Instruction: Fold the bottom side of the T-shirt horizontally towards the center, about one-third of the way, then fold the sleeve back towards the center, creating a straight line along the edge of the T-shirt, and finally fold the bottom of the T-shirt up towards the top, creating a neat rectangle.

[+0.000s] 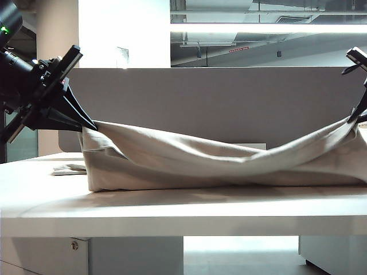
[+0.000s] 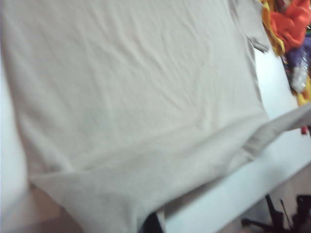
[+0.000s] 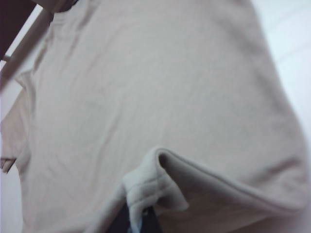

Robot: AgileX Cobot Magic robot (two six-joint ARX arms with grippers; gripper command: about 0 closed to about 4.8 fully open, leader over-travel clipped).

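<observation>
The pale beige T-shirt (image 1: 218, 163) lies across the white table (image 1: 172, 209). Its near long edge is lifted at both ends and sags in the middle. My left gripper (image 1: 92, 123) is shut on the cloth at the left end. In the left wrist view its dark tip (image 2: 151, 224) pokes out under the raised corner. My right gripper (image 1: 352, 117) is shut on the right end, pinching a bunched fold (image 3: 146, 187) of the edge. A short sleeve (image 3: 12, 131) lies flat at the far side. The blur hides which edge is the bottom hem.
A grey partition (image 1: 229, 97) stands behind the table. A beige sleeve of the shirt lies on the table at the left. Colourful red and yellow things (image 2: 286, 24) sit beyond the shirt in the left wrist view. Dark stand legs (image 2: 272, 221) show below the table edge.
</observation>
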